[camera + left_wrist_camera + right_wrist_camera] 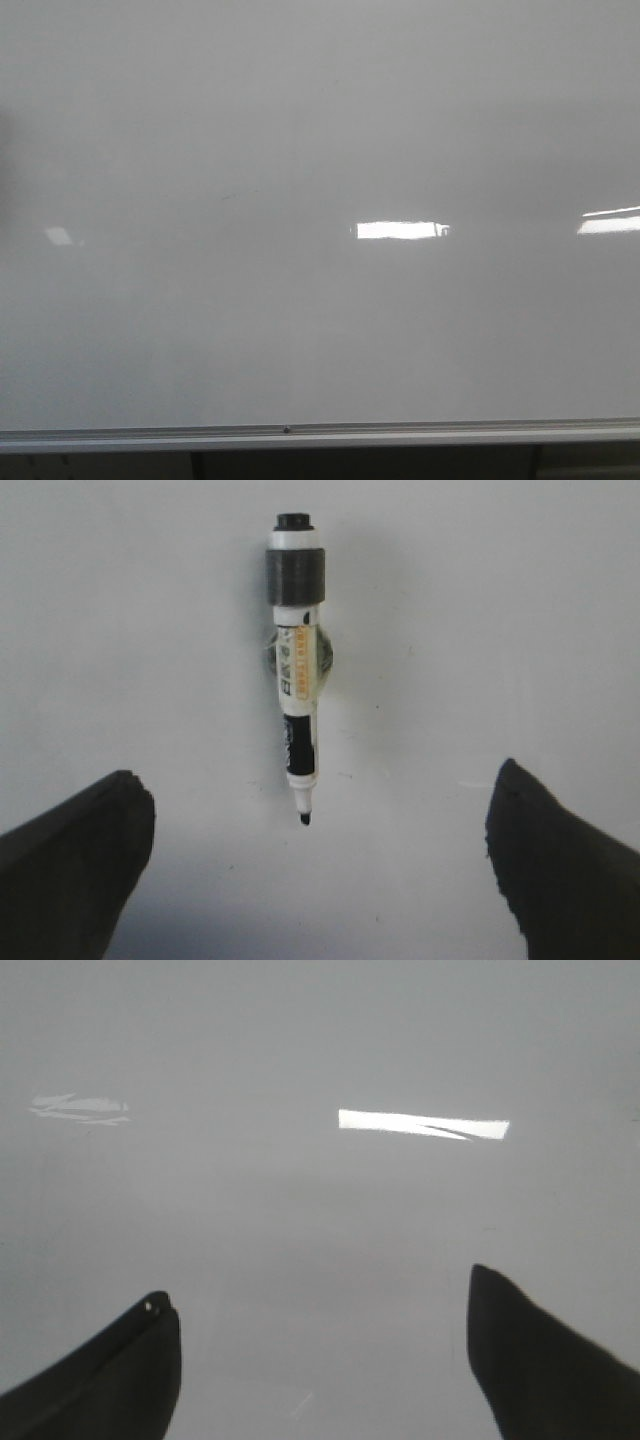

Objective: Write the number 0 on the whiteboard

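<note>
**Marker uncapped, board unmarked**

Black fingertips (70, 865) of the left gripper (320, 865) fill the near corners of the left wrist view, spread wide apart with nothing between them. Beyond them a dry-erase marker (297, 670) lies against a pale surface, apart from both fingers. Its black tip (305, 820) is bare and points toward the gripper; its body is white with a printed label and a black band, and a dark grey collar (294, 575) wraps the far end below a small black cap. A roundish patch sits behind the middle of the barrel; I cannot tell what it is.

The right gripper (320, 1360) is likewise wide open and holds nothing. Its two dark fingers (540, 1360) frame a bare stretch of glossy grey surface carrying one bright rectangular light reflection (423, 1124) and a fainter smear of glare off to one side.

In the front view the whiteboard (300, 120) fills nearly the whole frame, with a silver aluminium rail (320, 433) along its near lower edge and a small screw at the rail's middle. Two bright reflections sit at centre-right and far right. No drawn loop shows on the board: the number 0 is not visible in any view. Neither arm appears in the front view.
</note>
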You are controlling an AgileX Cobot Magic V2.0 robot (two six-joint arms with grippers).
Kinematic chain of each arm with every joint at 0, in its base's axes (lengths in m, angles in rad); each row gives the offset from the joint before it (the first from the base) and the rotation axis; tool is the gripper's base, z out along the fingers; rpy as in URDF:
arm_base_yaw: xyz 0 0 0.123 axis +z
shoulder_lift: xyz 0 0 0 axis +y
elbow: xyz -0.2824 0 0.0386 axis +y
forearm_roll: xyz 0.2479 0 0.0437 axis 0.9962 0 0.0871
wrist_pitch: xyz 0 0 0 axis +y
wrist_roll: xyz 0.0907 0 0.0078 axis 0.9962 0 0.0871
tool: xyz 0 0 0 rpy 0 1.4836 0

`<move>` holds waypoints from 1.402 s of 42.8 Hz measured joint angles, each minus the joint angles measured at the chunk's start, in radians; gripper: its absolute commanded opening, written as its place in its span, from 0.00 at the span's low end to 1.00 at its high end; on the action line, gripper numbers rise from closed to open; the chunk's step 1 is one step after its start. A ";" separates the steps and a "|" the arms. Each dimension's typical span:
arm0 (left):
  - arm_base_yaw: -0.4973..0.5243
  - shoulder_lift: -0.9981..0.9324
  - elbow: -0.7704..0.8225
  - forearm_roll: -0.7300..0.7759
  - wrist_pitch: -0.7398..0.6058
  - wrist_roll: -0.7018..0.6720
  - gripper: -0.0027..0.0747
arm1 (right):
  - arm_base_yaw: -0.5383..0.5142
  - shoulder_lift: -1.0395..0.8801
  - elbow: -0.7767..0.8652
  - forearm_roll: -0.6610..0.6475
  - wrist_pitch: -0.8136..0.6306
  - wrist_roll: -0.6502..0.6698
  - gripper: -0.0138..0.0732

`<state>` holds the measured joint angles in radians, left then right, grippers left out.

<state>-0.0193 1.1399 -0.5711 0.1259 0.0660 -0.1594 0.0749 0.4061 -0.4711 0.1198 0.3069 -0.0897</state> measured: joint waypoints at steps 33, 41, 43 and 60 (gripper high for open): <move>0.000 0.463 -0.136 -0.004 -0.218 0.000 0.84 | 0.000 0.000 0.000 0.000 0.008 0.000 0.86; 0.000 0.470 -0.136 -0.007 -0.227 0.000 0.57 | 0.000 0.000 0.000 0.000 0.010 0.000 0.86; 0.002 0.470 -0.136 -0.011 -0.227 0.000 0.47 | 0.000 0.000 0.000 0.000 0.010 0.000 0.86; 0.008 0.468 -0.140 -0.021 -0.196 0.002 0.01 | 0.000 0.000 0.000 0.001 0.010 0.000 0.86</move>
<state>-0.0115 1.6079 -0.7113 0.1050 -0.1303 -0.1576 0.0754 0.4061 -0.4711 0.1211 0.3168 -0.0897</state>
